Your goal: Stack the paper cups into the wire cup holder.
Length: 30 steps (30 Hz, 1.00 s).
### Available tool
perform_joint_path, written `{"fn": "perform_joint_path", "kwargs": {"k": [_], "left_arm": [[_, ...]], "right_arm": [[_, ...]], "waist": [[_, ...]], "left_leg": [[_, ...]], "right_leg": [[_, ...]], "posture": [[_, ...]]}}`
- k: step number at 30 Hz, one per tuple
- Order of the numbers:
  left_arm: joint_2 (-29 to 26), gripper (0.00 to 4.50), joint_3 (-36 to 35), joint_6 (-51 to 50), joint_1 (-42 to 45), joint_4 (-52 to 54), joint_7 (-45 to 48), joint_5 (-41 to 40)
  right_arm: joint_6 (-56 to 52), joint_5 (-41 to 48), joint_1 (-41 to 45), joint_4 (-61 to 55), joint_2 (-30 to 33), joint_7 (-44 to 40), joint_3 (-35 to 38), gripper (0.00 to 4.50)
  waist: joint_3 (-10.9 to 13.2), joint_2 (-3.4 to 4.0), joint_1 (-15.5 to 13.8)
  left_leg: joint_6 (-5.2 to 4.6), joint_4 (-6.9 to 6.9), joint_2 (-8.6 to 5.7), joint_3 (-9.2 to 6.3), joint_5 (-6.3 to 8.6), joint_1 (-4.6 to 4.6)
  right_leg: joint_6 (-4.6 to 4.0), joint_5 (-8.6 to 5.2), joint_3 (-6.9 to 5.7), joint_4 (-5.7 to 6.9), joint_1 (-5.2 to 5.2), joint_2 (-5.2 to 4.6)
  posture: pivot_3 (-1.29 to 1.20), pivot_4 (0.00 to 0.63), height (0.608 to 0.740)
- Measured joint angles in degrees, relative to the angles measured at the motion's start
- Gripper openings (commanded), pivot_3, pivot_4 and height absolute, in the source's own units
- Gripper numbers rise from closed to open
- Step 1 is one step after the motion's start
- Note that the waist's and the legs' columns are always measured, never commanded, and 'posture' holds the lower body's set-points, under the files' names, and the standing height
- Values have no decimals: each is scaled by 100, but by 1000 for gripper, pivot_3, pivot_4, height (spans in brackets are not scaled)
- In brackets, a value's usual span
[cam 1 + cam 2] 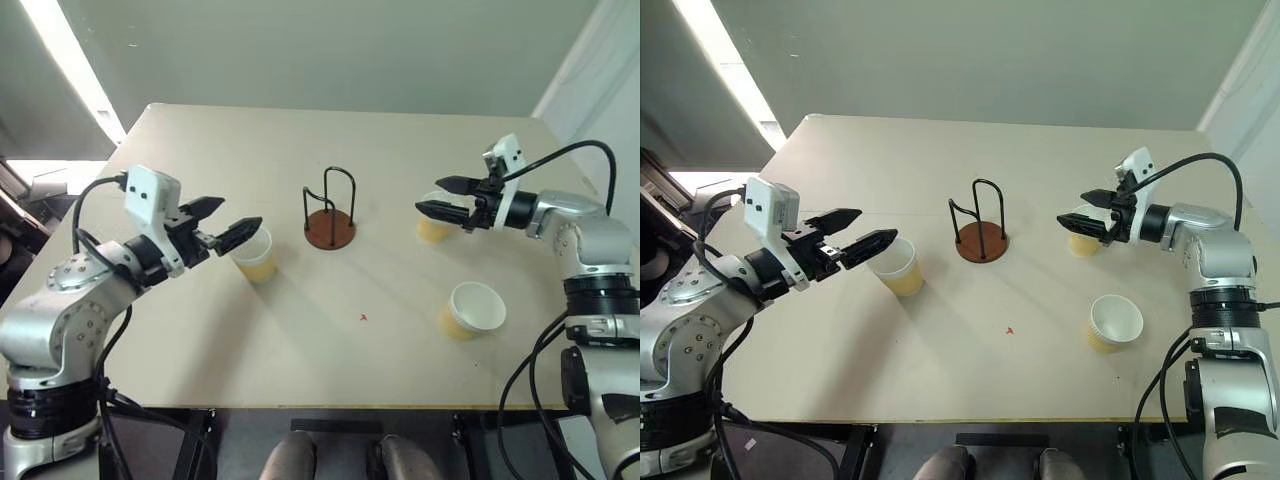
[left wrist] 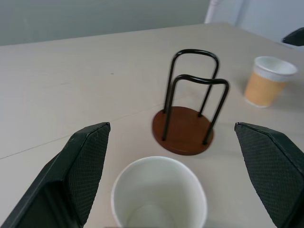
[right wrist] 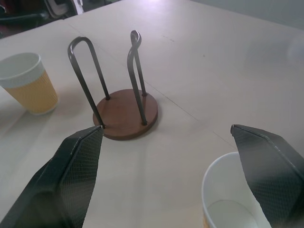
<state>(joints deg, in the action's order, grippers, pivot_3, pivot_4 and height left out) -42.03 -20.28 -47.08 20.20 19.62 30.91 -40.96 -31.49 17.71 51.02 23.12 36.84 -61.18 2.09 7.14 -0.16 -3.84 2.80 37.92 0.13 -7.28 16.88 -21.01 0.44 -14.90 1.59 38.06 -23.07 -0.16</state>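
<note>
The wire cup holder, a brown disc with black wire loops, stands at the table's middle with nothing in it. One paper cup stands upright to its left, and my left gripper hangs open over its near rim without closing on it. In the left wrist view this cup sits low between the spread fingers. A second paper cup stands right of the holder, with my right gripper open just above it. A third paper cup stands alone at the front right.
The beige table has open surface behind the holder and in front of it, where a small red mark lies. The table's front edge runs close below the third cup. Black cables hang beside both arms.
</note>
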Motion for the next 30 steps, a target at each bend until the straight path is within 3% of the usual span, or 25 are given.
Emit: {"fn": "perform_joint_path", "kwargs": {"k": [1,7,11,15,18,19,21,26,30], "left_arm": [[1,4500,0,1,-9,0,0,0],[-4,4500,0,86,-37,-2,20,13],[-8,3622,1,100,-35,-5,35,14],[-8,2321,1,113,-32,-10,82,11],[-11,2321,6,119,-32,-13,99,29],[-13,2292,7,119,-32,-15,98,40],[-14,2728,7,116,-31,-31,102,30],[-15,4348,-17,32,-30,-70,138,-147],[-24,4500,-17,35,-11,-165,102,-139]], "right_arm": [[4,0,14,0,5,-7,0,3648],[113,3,180,-5,141,-224,-61,1540],[148,2,139,-30,141,-217,-61,114],[159,3,50,-86,142,-173,-61,0],[159,4,17,-137,143,-150,-61,0],[134,17,15,-152,146,-156,-60,273],[-56,112,15,-223,155,-197,-57,561],[-417,313,-39,-545,158,-297,-58,2333],[-491,339,-93,-605,126,-283,-71,3835]], "waist": [[0,0,0],[0,0,-1],[0,0,-1],[0,0,-1],[0,0,-1],[0,0,0],[0,0,0],[0,0,-1],[0,0,0]], "left_leg": [[0,0,0,0,0,0],[0,1,-1,-1,0,-2],[0,0,0,-1,0,-1],[0,1,0,0,0,-1],[0,1,0,-1,0,-1],[0,1,0,0,0,-1],[0,0,0,0,0,-1],[0,1,-1,0,0,-2],[1,2,0,0,-1,0]], "right_leg": [[0,0,0,0,0,1],[0,0,0,-4,2,0],[0,0,-1,-2,1,1],[0,0,0,-2,2,0],[0,0,0,-1,1,0],[0,0,0,-2,1,0],[0,0,0,-2,1,1],[0,0,-1,-3,2,0],[0,0,0,-1,1,0]], "posture": [[0,150,740],[0,150,740],[0,150,740],[0,150,740],[0,150,740],[0,150,740],[0,150,740],[0,150,740],[0,150,740]]}}
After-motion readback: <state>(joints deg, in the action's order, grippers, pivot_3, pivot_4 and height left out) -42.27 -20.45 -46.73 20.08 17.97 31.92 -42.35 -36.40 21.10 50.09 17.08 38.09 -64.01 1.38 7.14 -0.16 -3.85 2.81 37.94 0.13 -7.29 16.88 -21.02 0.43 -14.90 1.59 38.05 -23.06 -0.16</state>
